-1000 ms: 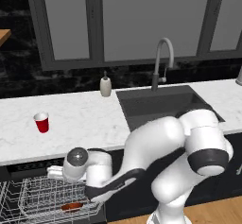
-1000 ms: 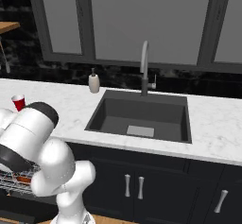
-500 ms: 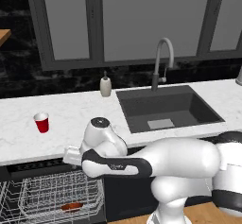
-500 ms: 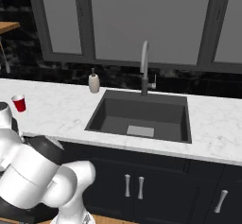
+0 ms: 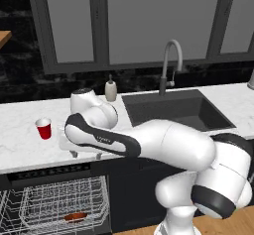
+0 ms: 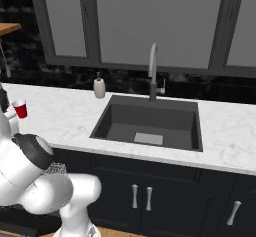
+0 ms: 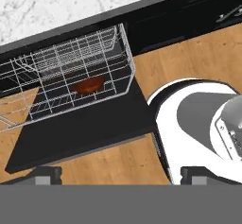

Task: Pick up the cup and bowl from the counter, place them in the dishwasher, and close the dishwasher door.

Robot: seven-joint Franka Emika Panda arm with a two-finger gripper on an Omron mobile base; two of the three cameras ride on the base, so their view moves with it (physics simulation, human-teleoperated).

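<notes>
On worktop [image 5: 20, 145], cup [image 5: 43, 128] upright, left of arm; bowl [image 7: 90, 84] already in dishwasher rack [image 7: 71, 67], door [image 7: 80, 133] open. End effector [image 5: 85, 153] above open dishwasher, fingers apart, empty. Approach cup level, grip mid-body, avoid tipping

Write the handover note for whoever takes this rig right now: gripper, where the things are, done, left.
Gripper: open, empty, raised in front of the counter and looking down at the dishwasher.
Bowl: in the white wire rack of the dishwasher. Done.
Cup: upright on the counter, left of the soap bottle and the sink. Not picked yet.
Dishwasher door: folded down, open.
Left: grasp the cup, rack it, shut the door.
</notes>
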